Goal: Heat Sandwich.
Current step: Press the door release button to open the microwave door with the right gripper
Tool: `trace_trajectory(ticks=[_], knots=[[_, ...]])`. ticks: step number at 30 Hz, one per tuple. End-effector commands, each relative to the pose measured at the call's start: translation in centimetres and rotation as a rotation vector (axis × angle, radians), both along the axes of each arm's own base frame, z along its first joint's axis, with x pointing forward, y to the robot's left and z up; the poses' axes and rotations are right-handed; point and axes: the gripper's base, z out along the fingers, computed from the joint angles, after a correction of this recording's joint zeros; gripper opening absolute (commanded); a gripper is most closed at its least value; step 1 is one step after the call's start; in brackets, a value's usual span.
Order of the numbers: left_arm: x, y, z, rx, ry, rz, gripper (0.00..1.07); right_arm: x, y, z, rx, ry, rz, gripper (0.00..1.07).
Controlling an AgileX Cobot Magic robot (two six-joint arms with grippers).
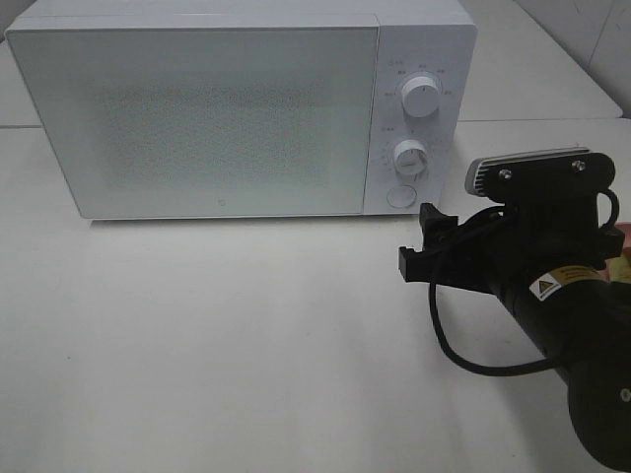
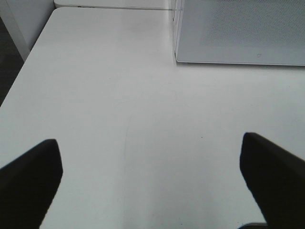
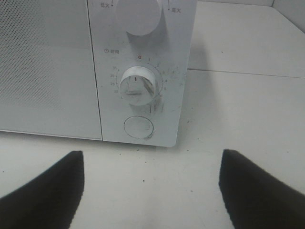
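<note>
- Desk (image 1: pixel 217 335): white, plain top; carries the microwave at the back.
- Microwave (image 1: pixel 217 118): white, standing on the desk with its front to the exterior high camera. The speckled door is shut.
- Control panel, right of the door: upper knob (image 1: pixel 421 98), lower knob (image 1: pixel 410 158) ringed by a printed dial, and a round button (image 1: pixel 400 195) below them.
- Right fingers (image 1: pixel 408 262): black, spread wide with nothing between them. They hang above the desk just in front of the microwave's lower right corner, apart from it. The right wrist view faces the lower knob and button squarely.
- Left fingers (image 2: pixel 28 176): black, spread wide and holding nothing. They are over bare desk, well apart from the microwave's near left corner, and outside the exterior high view.
- Cable (image 1: pixel 463 360): black, looping down from the right wrist and back up to the arm.
- Sandwich: not seen in any view, so its place cannot be told. A pink sliver (image 1: pixel 622 235) shows behind the right arm, too little to identify.
</note>
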Motion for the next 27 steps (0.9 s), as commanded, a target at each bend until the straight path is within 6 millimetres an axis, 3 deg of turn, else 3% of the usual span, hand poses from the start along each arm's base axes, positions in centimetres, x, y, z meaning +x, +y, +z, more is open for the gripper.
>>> trace_trajectory(ticks=[1, 9, 13, 14, 18, 20, 23, 27], knots=[[-0.19, -0.05, 0.01, -0.007, -0.023, -0.007, 0.96, 0.08, 0.21, 0.23, 0.026, -0.010, -0.005, 0.75], [-0.19, -0.05, 0.01, -0.007, -0.023, -0.007, 0.96, 0.07, 0.21, 0.21, 0.279, 0.015, -0.076, 0.75], [-0.19, -0.05, 0.01, -0.007, -0.023, -0.007, 0.96, 0.07, 0.21, 0.21, 0.566, 0.040, -0.157, 0.73], [-0.19, -0.05, 0.01, -0.007, -0.023, -0.007, 0.96, 0.07, 0.21, 0.21, 0.566, 0.040, -0.157, 0.73], [-0.19, -0.05, 0.01, -0.007, -0.023, -0.007, 0.96, 0.00, 0.26, 0.00, 0.950, 0.098, -0.273, 0.67], [-0.19, -0.05, 0.01, -0.007, -0.023, -0.007, 0.96, 0.00, 0.26, 0.00, 1.003, 0.102, -0.289, 0.66], [-0.19, -0.05, 0.01, -0.007, -0.023, -0.007, 0.96, -0.02, 0.28, -0.05, 1.234, 0.129, -0.361, 0.61], [-0.19, -0.05, 0.01, -0.007, -0.023, -0.007, 0.96, -0.09, 0.33, -0.27, 1.359, 0.165, -0.413, 0.56]])
